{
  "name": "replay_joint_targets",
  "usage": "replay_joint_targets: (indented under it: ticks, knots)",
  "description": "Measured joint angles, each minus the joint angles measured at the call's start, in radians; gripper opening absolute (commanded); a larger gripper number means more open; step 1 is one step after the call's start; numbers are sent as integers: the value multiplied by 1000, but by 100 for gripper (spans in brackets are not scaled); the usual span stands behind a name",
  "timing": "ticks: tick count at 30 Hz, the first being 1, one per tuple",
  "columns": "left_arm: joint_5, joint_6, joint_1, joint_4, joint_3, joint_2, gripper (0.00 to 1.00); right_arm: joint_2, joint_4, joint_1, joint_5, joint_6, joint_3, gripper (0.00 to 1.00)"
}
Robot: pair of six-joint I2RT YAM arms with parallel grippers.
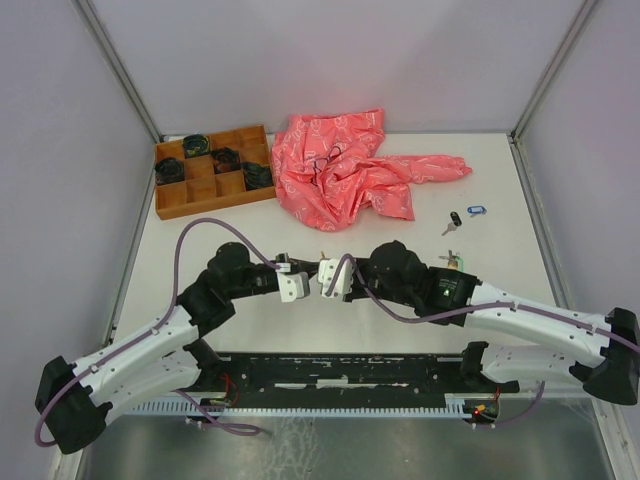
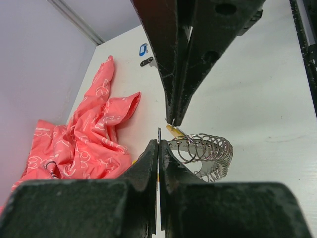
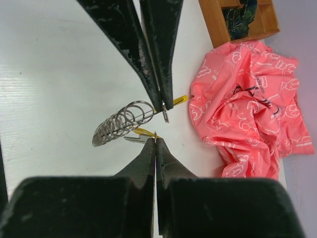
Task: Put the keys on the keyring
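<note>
Both jaws tight — keyring (image 2: 208, 153) alongside

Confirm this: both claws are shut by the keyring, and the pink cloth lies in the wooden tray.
Wrong on the cloth. The left claw and the right claw are shut by the keyring, but the pink cloth lies on the table to the right of the wooden tray, not in it. The top view shows this.
</note>
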Motion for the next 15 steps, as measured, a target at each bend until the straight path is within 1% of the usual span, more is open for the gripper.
replay_joint_targets:
  ticks: [6, 15]
  knots:
    - [-13, 0, 0, 13, -2, -6, 3, 19, -20, -1, -1, 6, 0, 1]
    - [8, 0, 0, 14, -3, -5, 3, 18, 16, -2, -1, 15, 0, 1]
